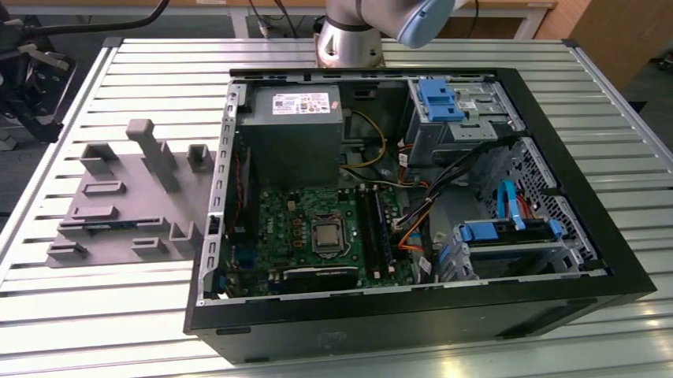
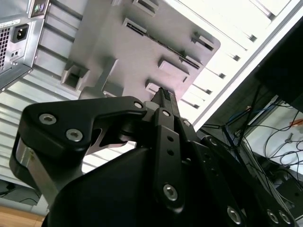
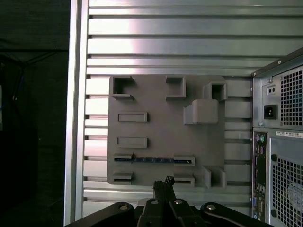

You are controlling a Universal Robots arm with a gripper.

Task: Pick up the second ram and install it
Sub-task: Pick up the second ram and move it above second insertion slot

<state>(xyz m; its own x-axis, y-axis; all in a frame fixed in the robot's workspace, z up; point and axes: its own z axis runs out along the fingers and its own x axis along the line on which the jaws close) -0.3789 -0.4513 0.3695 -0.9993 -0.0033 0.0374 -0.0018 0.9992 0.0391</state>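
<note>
Gripper [image 3: 164, 181] fingers together, empty, at grey holder's [image 3: 156, 127] edge; table slats [image 3: 165, 42] stretch beyond. Ram [image 3: 154, 160] stands edge-up across 2 slotted blocks, long axis parallel to that edge.

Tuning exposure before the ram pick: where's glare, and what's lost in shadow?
Exterior view: table slats glare in bright bands, computer case dim inside. Second wrist view: slats blow out white behind the near-black tool. First wrist view: bright band on slats beside the grey fixture; ram reads as a dark strip in its slot.
</note>
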